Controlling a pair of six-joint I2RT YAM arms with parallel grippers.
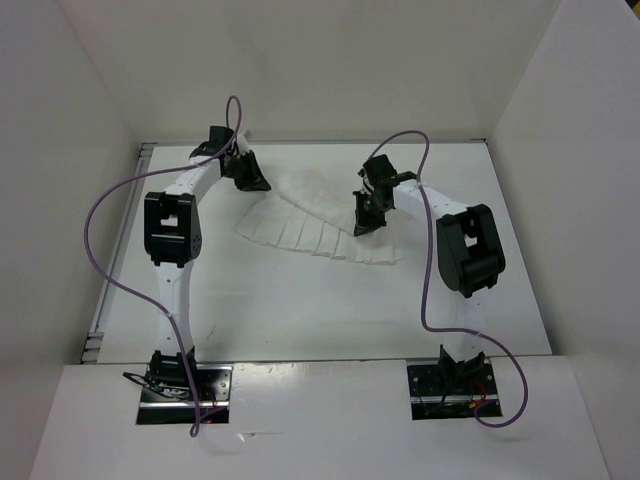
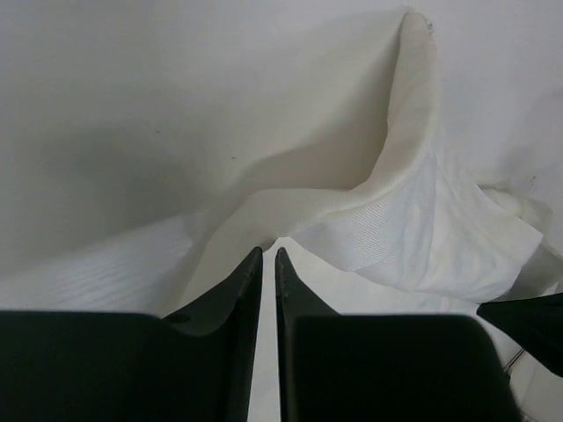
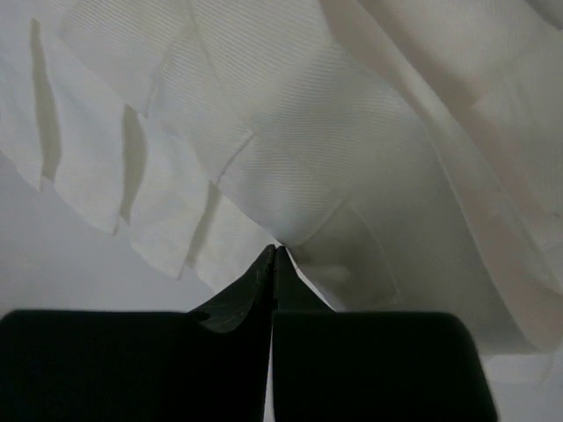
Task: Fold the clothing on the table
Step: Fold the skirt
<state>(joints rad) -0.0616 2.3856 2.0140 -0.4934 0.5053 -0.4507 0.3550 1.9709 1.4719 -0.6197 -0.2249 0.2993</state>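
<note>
While the right gripper [image 3: 275, 251] has its jaws pressed together, tips at a pleat edge of the clothing [image 3: 290, 149], the left gripper [image 2: 270, 253] pinches a raised fold of it in a narrow gap. Can't tell if the right one actually grips cloth. Clothing lies wrinkled, fanned between both, on the far half of the table [image 1: 300, 310].

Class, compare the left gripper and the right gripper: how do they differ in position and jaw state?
The left gripper sits at the clothing's far left corner; the right gripper at its right side, nearer the pleated edge. The left's jaws show a thin gap; the right's press fully together. Both pinch the fabric.
</note>
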